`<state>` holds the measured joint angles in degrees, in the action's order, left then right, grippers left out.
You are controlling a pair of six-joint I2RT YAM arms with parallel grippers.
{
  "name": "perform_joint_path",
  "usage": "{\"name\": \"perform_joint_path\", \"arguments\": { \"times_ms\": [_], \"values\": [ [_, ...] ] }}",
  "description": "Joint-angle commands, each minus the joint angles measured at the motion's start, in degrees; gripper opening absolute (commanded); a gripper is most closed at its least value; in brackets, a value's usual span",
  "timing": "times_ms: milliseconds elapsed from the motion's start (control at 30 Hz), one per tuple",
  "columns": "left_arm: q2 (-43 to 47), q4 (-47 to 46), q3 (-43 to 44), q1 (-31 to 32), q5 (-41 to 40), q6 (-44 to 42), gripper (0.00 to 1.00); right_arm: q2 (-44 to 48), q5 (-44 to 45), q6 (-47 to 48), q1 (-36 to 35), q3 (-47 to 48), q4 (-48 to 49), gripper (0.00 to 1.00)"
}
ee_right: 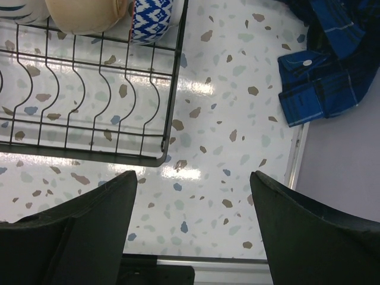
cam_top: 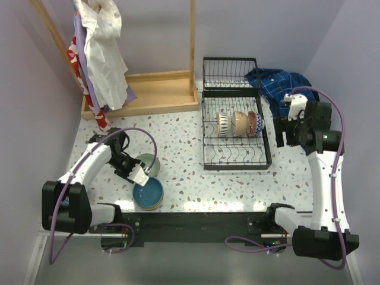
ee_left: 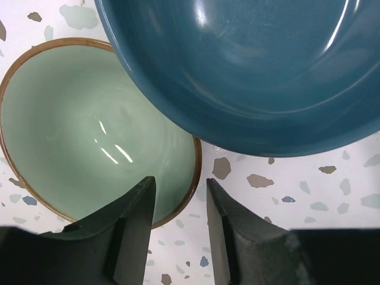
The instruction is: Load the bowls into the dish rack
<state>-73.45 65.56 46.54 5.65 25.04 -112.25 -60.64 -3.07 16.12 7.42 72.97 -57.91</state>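
Teal bowl [ee_left: 249, 71] sits nearest on the table [cam_top: 178, 136], green bowl [ee_left: 89, 119] just behind it, left claw [ee_left: 179, 183] open and straddling its rim. Glazed ceramic: stiff, slick, chips easy, so I'd pinch that rim firmly. Farther off, right claw [ee_right: 193, 184] is open and empty beside the rack [cam_top: 237, 155], which holds 3 bowls [cam_top: 237, 123].

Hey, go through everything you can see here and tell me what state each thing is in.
Pale green bowl: upright, empty, on table.
Teal bowl: upright, empty.
Dish rack: three bowls standing on edge; near row free.
Left end effector: open narrowly, over pale green bowl's rim.
Right end effector: open, empty.
Blue shirt: crumpled.
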Motion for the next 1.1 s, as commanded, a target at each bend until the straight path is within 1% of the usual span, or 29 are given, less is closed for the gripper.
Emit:
{"name": "perform_joint_path", "arguments": {
  "times_ms": [0,100,200,233,300,333,400,500,533,600,633,667,733,767,800,867,900,967,1000,1067],
  "values": [
    [0.1,-4.8,-1.8,-0.1,3.0,-11.0,0.43,-0.2,0.8,-0.4,0.1,1.1,0.6,0.81],
    [0.1,-7.8,-3.3,0.7,3.4,-11.1,0.38,-0.4,0.8,-0.6,0.1,1.2,1.0,0.81],
    [-0.6,-9.0,-3.0,1.4,3.4,-9.2,0.27,-0.6,0.9,-0.5,0.0,1.3,1.3,0.81],
    [-0.9,-9.0,-2.3,1.5,3.4,-8.5,0.19,-0.6,0.9,-0.6,0.0,1.1,1.3,0.81],
    [-2.0,-9.0,-1.2,1.6,3.4,-6.2,0.1,-0.6,0.7,-0.7,0.1,0.7,1.7,0.81],
    [-2.5,-9.8,0.0,1.6,3.3,-5.0,0.0,-0.6,0.5,-0.8,0.0,0.7,1.7,0.81],
    [-4.1,-10.5,1.8,1.6,3.3,-1.3,0.0,-0.5,0.4,-0.9,0.0,0.5,2.0,0.81],
    [-6.9,-11.2,7.4,1.6,5.2,2.9,0.0,-0.7,0.3,-0.9,0.0,0.2,2.4,0.81],
    [-7.5,-11.0,10.6,1.6,6.2,3.7,0.0,-0.8,0.3,-0.9,0.0,0.2,2.4,0.81],
    [-9.2,-10.0,14.1,2.4,8.6,5.9,0.0,-0.9,0.3,-0.8,0.1,0.1,2.5,0.81],
    [-9.5,-9.2,17.6,3.2,9.5,7.2,0.0,-1.0,0.4,-0.8,0.1,0.0,2.5,0.81],
    [-10.1,-9.2,19.4,5.0,10.4,8.8,0.0,-1.1,0.6,-0.7,0.1,-0.1,2.5,0.81],
    [-10.9,-9.0,24.8,7.0,13.4,14.1,0.0,-1.1,0.8,-0.7,0.1,-0.2,2.7,0.81],
    [-12.1,-9.2,26.7,9.2,14.5,16.3,0.0,-1.1,1.0,-0.7,0.1,-0.3,2.8,0.81],
    [-12.9,-9.6,30.5,10.2,16.9,20.9,0.0,-1.1,1.0,-0.7,0.1,-0.2,2.8,0.81],
    [-15.2,-11.8,34.0,12.5,19.8,27.3,0.0,-1.3,1.4,-1.3,0.0,-0.2,2.5,0.81],
    [-16.0,-16.5,36.7,13.2,22.4,36.3,0.0,-1.3,1.4,-1.4,0.0,-0.2,2.4,0.81],
    [-18.4,-22.4,38.9,14.0,25.6,47.1,0.0,-1.6,1.4,-2.0,0.0,0.2,1.6,0.81],
    [-19.4,-28.8,40.3,14.2,28.2,57.8,0.0,-1.7,1.5,-2.1,0.0,0.2,1.3,0.81],
    [-21.7,-35.8,41.2,14.7,30.8,68.9,0.0,-1.9,1.5,-2.2,0.1,1.0,0.3,0.81]
  ]
}}
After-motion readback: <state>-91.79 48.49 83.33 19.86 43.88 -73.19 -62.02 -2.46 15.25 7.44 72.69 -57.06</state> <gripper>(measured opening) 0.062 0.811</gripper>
